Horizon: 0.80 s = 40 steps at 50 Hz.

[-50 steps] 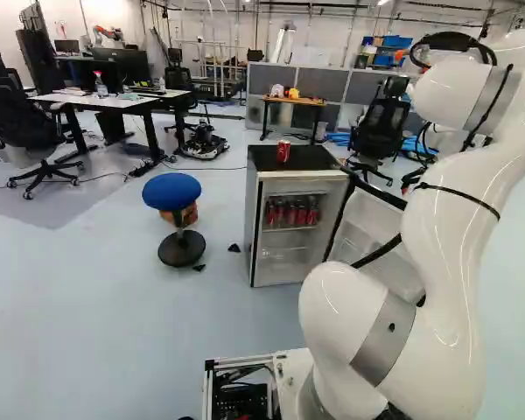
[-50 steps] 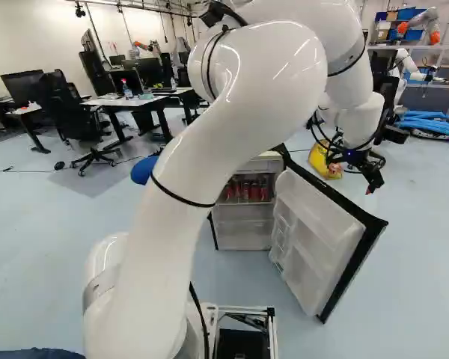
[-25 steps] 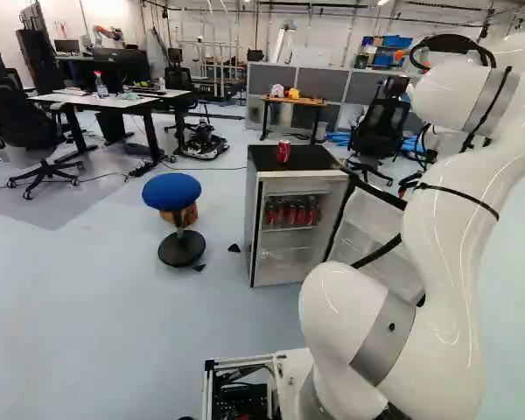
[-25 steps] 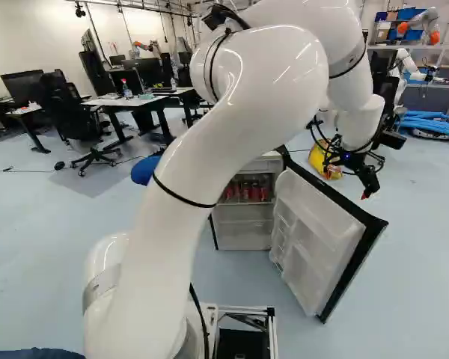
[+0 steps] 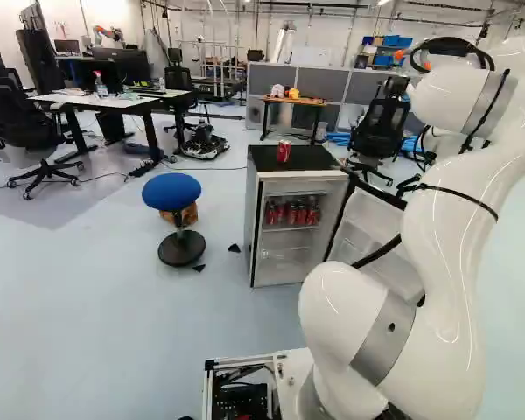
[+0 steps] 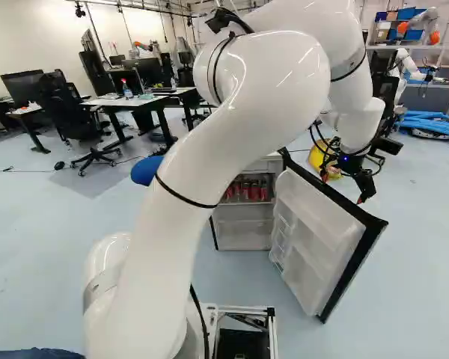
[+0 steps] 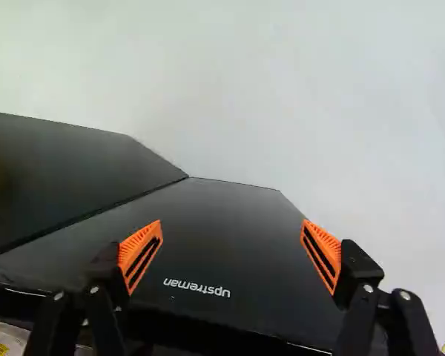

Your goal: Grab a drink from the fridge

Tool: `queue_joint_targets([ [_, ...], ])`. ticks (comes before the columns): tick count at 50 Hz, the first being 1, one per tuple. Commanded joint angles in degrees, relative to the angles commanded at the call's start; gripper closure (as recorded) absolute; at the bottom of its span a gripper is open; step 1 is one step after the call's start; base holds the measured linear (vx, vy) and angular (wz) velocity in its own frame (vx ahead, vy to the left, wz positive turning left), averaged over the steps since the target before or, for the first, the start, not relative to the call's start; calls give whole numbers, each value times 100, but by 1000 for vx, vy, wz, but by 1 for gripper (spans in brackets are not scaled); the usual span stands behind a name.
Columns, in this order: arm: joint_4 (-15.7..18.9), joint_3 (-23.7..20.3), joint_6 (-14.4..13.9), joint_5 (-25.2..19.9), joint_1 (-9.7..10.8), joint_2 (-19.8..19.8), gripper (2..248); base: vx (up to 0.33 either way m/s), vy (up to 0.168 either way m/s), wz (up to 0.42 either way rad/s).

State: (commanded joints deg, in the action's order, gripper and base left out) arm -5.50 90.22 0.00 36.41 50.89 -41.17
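Drink cans (image 5: pixel 291 213) stand apart from the gripper (image 6: pixel 343 187), whose orange-padded fingers (image 7: pixel 141 256) are spread wide; a black panel (image 7: pixel 215 241) lies between and beyond them; near the gripper, the fridge door (image 6: pixel 318 239) stands open; farther off, the cans crowd a shelf inside the fridge (image 5: pixel 324 160); another red can (image 5: pixel 283 151) stands on top.
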Motion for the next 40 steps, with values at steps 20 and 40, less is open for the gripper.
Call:
queue_joint_targets([
  [20, 0, -173, 0, 54, -5, 112, 3, 0, 0, 0],
  [40, 0, -407, 0, 54, -32, 263, 3, 0, 0, 0],
])
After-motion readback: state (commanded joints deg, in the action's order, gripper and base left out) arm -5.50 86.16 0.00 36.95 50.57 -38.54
